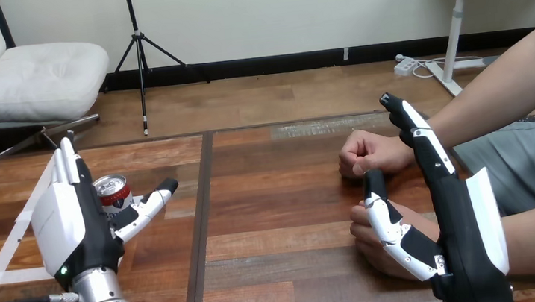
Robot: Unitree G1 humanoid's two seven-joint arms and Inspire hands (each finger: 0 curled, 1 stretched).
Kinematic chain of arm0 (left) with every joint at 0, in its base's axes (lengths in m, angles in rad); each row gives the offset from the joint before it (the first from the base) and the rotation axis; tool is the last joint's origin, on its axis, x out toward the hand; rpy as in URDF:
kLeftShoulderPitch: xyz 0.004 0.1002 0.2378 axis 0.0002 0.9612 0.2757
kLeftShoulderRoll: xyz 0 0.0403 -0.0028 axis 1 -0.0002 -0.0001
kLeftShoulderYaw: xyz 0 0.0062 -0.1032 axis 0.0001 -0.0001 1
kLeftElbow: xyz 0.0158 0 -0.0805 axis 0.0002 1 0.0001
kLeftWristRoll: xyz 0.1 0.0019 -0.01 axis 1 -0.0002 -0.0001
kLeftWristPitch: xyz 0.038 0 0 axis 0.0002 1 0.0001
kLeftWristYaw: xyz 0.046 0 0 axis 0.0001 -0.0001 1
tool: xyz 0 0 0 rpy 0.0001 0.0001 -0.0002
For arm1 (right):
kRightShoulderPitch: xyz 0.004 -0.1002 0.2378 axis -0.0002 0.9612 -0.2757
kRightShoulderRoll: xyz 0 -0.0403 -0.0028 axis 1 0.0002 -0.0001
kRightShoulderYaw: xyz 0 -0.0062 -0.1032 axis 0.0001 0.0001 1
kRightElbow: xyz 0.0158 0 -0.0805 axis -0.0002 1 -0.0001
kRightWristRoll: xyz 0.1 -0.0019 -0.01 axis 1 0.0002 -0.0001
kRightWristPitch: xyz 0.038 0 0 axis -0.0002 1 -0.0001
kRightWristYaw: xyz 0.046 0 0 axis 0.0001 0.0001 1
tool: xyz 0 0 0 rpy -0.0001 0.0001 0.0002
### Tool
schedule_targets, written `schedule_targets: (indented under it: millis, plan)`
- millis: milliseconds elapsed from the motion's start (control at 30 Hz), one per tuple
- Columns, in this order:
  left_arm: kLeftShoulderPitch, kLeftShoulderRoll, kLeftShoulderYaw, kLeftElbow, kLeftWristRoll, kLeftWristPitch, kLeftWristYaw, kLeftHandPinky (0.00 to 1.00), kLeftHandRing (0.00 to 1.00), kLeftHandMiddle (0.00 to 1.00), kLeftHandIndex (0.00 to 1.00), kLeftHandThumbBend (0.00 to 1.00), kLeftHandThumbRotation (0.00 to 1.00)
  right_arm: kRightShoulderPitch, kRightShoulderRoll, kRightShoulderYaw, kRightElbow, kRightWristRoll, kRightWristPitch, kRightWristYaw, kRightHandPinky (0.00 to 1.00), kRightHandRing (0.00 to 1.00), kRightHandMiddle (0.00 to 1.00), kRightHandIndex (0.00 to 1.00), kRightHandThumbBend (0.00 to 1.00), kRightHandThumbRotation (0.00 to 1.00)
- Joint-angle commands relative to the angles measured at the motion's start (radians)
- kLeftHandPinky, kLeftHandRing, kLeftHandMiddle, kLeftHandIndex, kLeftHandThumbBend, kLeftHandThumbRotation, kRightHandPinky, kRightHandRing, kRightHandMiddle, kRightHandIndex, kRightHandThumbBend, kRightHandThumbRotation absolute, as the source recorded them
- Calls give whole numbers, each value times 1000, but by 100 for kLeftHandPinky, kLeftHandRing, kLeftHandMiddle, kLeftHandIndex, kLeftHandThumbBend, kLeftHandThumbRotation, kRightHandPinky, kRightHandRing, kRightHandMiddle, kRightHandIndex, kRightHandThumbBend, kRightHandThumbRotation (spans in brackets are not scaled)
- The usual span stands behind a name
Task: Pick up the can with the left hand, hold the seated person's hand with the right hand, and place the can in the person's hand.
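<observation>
Soda can (112, 190) upright on the bench (277, 195) at left, between the left hand's (70, 224) straight fingers (67, 161) and outstretched thumb, not gripped. Right hand's (457, 236) fingers straight too, thumb in the air well above the person's nearer hand (364, 240).

A white chair (24, 79) is sitting on the wood floor (281, 97) by a pale wall (272, 8); a tripod (136, 36) is standing beside it, beyond the table (277, 195).

One can (112, 191), seemingly two person's hands (370, 154) (362, 236).
</observation>
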Motion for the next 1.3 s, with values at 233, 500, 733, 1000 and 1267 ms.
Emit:
schedule_targets:
  millis: [233,500,733,1000,1267]
  plan:
    - [-76,25,-9,11,-14,-19,41,81,94,97,98,98,51,-44,7,-12,-24,17,0,15,93,93,93,91,13,36]
    - [-85,27,-9,39,-30,-35,54,79,90,93,95,95,48,-46,5,-16,-24,12,-2,17,92,93,93,91,13,37]
    - [-100,24,0,65,-63,-41,43,77,87,90,93,93,46,-46,1,-19,-28,9,3,20,91,92,93,91,12,38]
    - [-122,20,7,98,-104,-49,27,75,84,88,91,93,45,-46,1,-19,-29,17,1,24,90,93,93,91,13,38]
    - [-148,24,2,135,-127,-62,22,73,82,86,89,91,44,-45,1,-21,-35,18,8,31,93,94,94,92,13,40]
